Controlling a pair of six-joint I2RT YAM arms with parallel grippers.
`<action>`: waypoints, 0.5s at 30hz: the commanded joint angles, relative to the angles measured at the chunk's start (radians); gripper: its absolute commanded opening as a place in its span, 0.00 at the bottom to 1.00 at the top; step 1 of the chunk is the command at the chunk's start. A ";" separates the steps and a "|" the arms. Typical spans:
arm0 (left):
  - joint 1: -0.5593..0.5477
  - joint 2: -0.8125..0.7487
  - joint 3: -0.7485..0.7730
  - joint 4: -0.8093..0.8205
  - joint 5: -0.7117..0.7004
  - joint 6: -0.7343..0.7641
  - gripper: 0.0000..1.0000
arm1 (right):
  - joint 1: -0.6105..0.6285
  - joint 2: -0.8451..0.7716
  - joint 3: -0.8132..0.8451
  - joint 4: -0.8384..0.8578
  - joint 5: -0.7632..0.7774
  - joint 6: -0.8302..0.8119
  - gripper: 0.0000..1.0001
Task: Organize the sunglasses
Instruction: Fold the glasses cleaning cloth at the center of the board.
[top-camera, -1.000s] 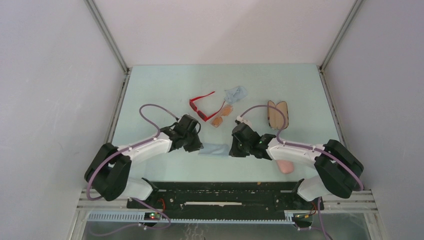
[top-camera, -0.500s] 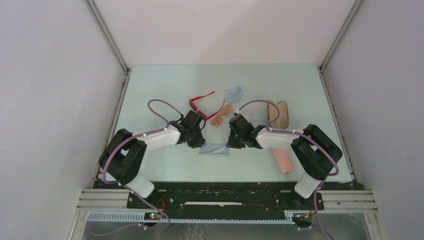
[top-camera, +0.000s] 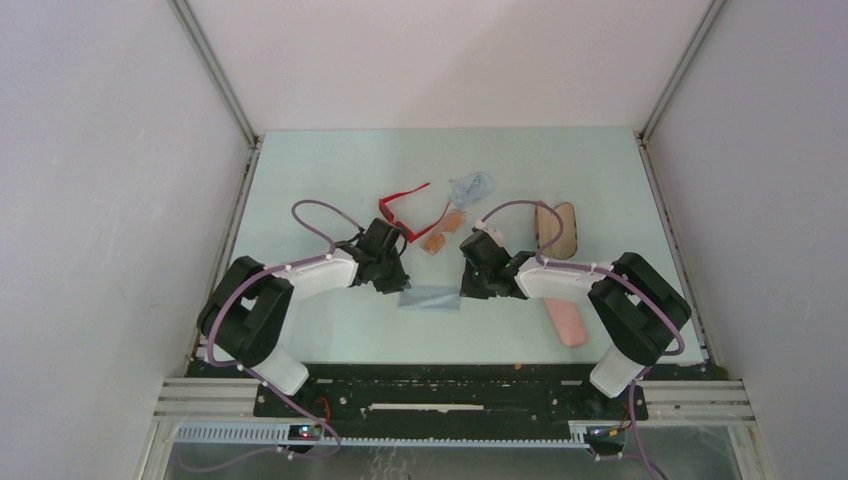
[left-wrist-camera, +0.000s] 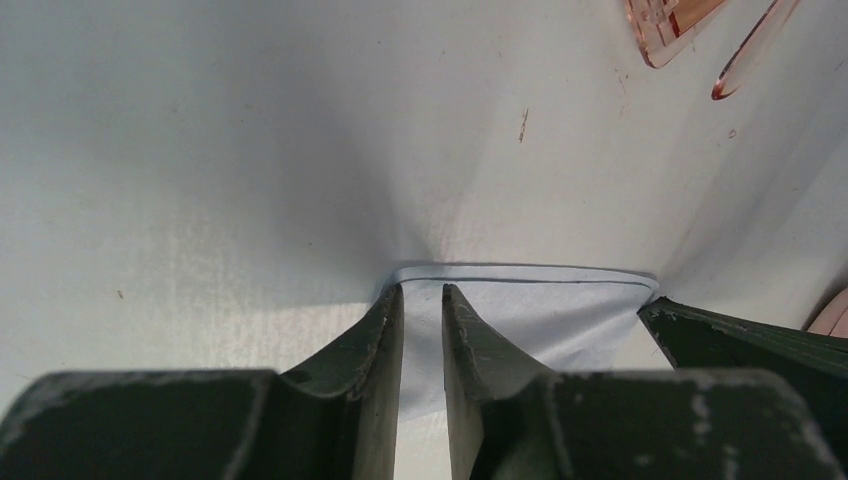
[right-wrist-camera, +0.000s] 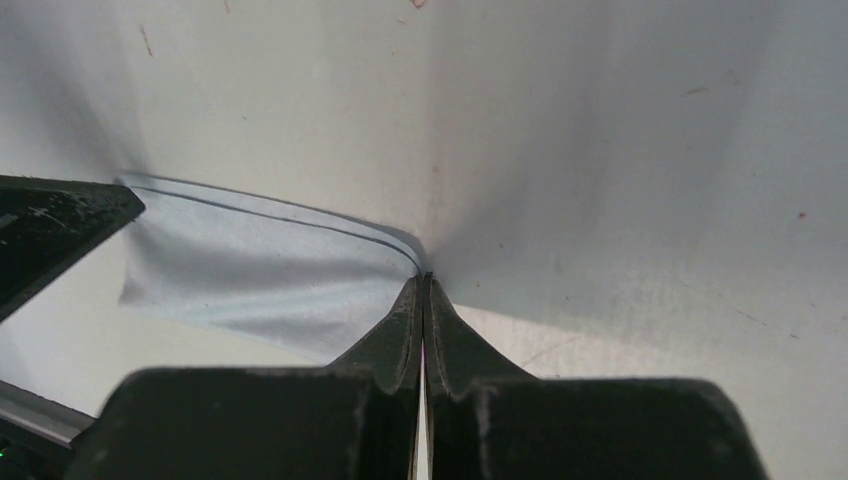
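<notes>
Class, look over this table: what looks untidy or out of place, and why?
The red sunglasses and the orange-tinted pair lie loose mid-table, close together and askew, outside any case. Behind them a blue cloth sits crumpled, and the plaid case lies open.

The left pincer and right pincer face each other closely across a flat pale blue cloth. Just beyond, red sunglasses, orange-tinted sunglasses, a crumpled cloth and a plaid case block the middle. A pink case lies beside the right arm. The bench offers passage along its left side and far edge.
</notes>
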 joint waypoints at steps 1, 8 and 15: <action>0.010 0.019 -0.017 0.028 0.030 0.044 0.24 | -0.002 -0.048 -0.013 -0.084 0.004 -0.038 0.03; 0.006 -0.109 0.016 -0.036 0.004 0.067 0.26 | -0.005 -0.200 0.027 -0.122 0.021 -0.040 0.05; 0.006 -0.287 0.064 -0.182 -0.134 0.110 0.29 | -0.047 -0.309 0.029 -0.186 0.081 -0.080 0.09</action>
